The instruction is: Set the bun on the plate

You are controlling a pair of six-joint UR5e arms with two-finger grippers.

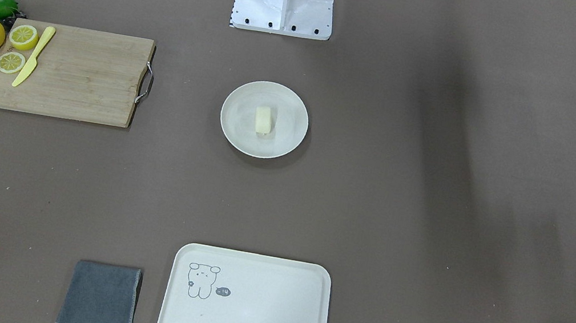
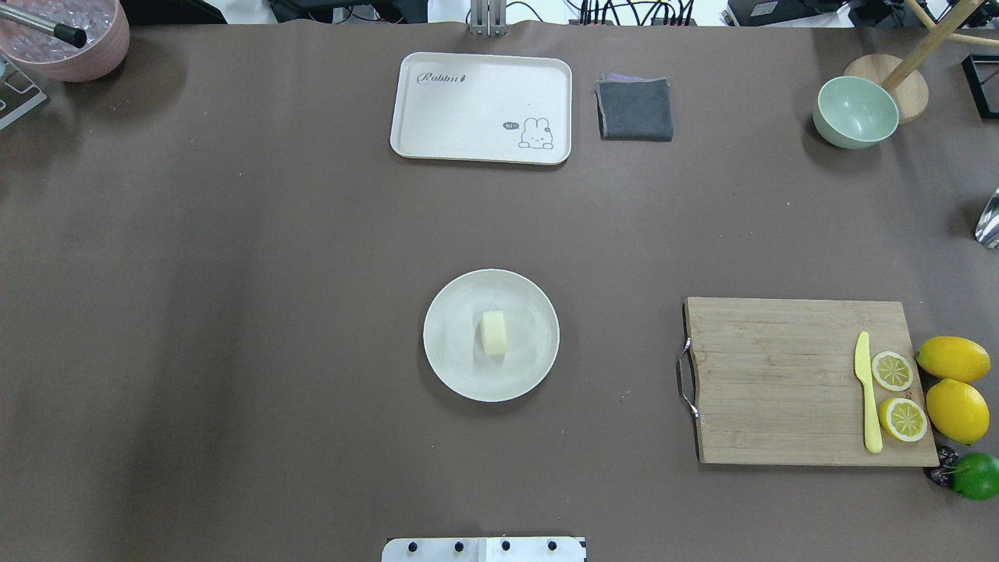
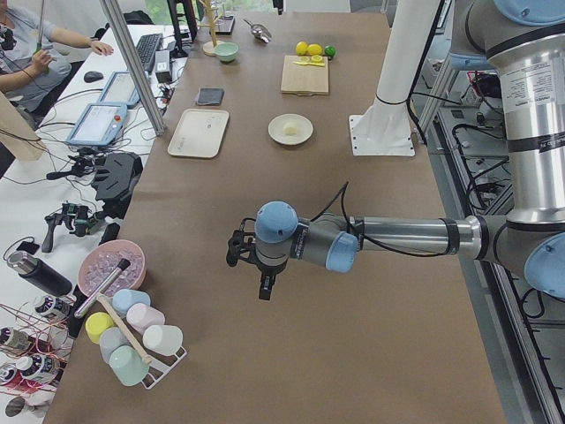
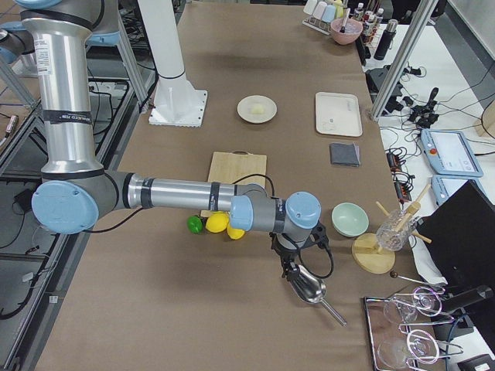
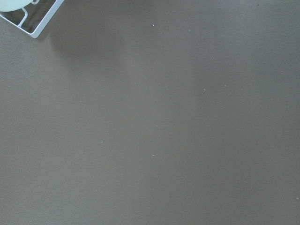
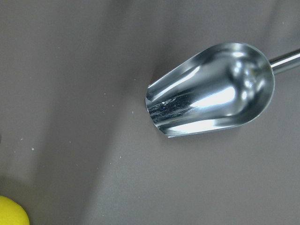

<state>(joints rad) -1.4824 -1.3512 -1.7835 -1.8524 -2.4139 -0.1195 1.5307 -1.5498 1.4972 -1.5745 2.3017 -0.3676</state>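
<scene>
The pale cream bun [image 2: 493, 333] lies in the middle of the round off-white plate [image 2: 453, 367] at the table's centre, also seen from the front as bun [image 1: 264, 120] on plate [image 1: 235, 130]. Nothing touches either. My left gripper [image 3: 265, 288] shows only in the exterior left view, low over bare table far from the plate; it is open. My right gripper [image 4: 288, 266] shows only in the exterior right view, hanging just over a metal scoop [image 6: 211, 89]; it is open too. Neither wrist view shows fingers.
A cream tray [image 2: 481, 108] and a grey cloth [image 2: 635, 109] lie beyond the plate. A wooden board [image 2: 780, 378] holds a yellow knife [image 2: 866, 390] and two lemon halves, with whole lemons [image 2: 954, 359] and a lime [image 2: 975, 474] beside it. A green bowl [image 2: 855, 111], a pink bowl [image 2: 70, 39] and a cup rack [image 3: 132, 340] stand at the table's ends.
</scene>
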